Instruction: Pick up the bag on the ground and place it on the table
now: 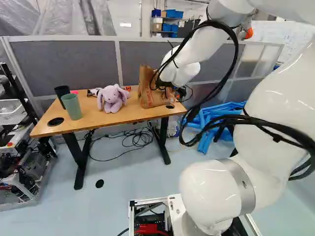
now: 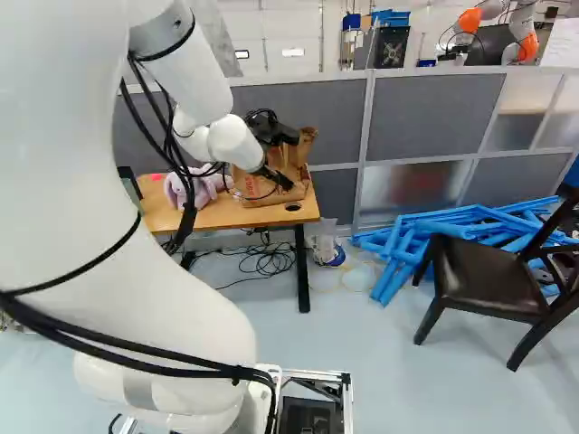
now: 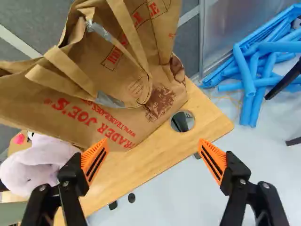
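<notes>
The brown paper bag (image 1: 147, 88) stands on the wooden table (image 1: 93, 120), toward the end near the blue tubes. In the right base view my gripper (image 2: 277, 174) is over the table at the bag. From the wrist, the gripper (image 3: 153, 147) shows both orange-padded fingers wide apart with no part of the bag between them. Ahead of the fingers lies the printed side of the bag (image 3: 80, 110), with its looped handles (image 3: 129, 35) hanging free. Tabletop and floor show between and below the fingers. Whether a finger touches the bag I cannot tell.
A purple plush toy (image 1: 112, 98), a green cup (image 1: 72, 106) and a black cup (image 1: 61, 93) share the tabletop. Grey partitions (image 2: 434, 113) stand behind. Blue tubes (image 2: 421, 237) and a black chair (image 2: 479, 280) are off to the right; another robot (image 2: 470, 20) is beyond.
</notes>
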`<state>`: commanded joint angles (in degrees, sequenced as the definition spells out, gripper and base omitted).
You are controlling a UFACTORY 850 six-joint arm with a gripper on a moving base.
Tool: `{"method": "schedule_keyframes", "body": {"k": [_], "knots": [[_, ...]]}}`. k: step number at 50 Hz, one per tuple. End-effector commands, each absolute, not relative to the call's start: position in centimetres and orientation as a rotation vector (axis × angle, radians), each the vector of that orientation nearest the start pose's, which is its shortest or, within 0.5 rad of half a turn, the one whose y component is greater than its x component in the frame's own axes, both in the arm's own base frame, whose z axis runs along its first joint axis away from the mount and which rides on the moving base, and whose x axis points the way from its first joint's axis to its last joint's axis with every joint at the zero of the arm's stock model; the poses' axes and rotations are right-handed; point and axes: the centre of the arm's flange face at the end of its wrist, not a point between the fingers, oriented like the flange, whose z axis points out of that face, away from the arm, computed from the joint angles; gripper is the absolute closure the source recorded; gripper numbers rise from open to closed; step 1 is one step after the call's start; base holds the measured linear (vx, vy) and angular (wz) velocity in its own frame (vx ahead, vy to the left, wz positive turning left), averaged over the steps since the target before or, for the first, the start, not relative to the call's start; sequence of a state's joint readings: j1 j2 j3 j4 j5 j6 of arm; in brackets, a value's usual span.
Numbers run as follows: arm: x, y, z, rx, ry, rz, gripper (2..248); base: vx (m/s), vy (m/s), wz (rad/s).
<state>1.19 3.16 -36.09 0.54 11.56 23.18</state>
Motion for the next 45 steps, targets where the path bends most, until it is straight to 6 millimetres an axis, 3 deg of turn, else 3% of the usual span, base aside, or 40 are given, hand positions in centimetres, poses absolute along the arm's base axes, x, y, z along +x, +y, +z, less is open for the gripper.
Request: {"method": "schedule_keyframes", "body": {"k": [45], "knots": [[33.1, 0.2, 39.7, -2.594, 0.177, -1.621, 3, 0.000, 0.000, 0.000]]}}
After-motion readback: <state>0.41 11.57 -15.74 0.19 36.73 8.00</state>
